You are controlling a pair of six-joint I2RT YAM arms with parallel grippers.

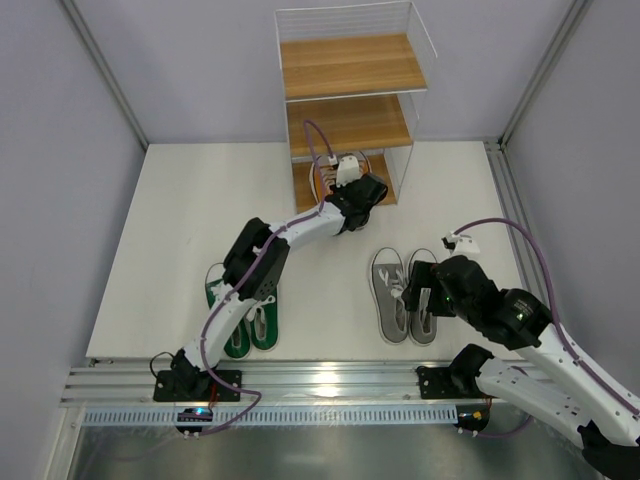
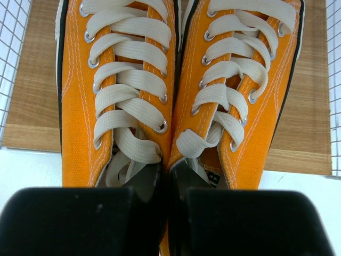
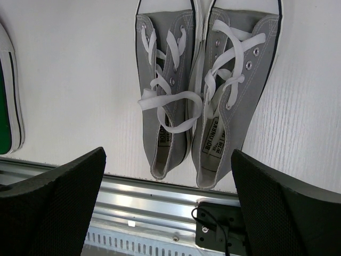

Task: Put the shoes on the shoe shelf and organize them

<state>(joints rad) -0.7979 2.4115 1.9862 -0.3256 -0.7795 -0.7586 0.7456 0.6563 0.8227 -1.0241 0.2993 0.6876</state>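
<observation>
The shoe shelf (image 1: 350,65) stands at the back of the table. The orange pair (image 2: 133,106) lies side by side with toes on the bottom board (image 2: 32,106) and heels sticking out over the table. My left gripper (image 2: 169,194) is shut on the orange pair, one finger in each heel opening, pinching the inner walls together. In the top view it (image 1: 360,190) sits at the shelf's bottom tier. The grey pair (image 3: 205,90) lies on the table, heels toward me. My right gripper (image 3: 170,213) hovers open and empty over the heels. The green pair (image 1: 240,310) lies at the left.
The shelf's upper two boards (image 1: 348,122) hold nothing. White wire mesh sides (image 2: 13,32) flank the bottom board. A metal rail (image 3: 160,197) runs along the near table edge below the grey heels. A green shoe's edge (image 3: 8,106) shows at far left.
</observation>
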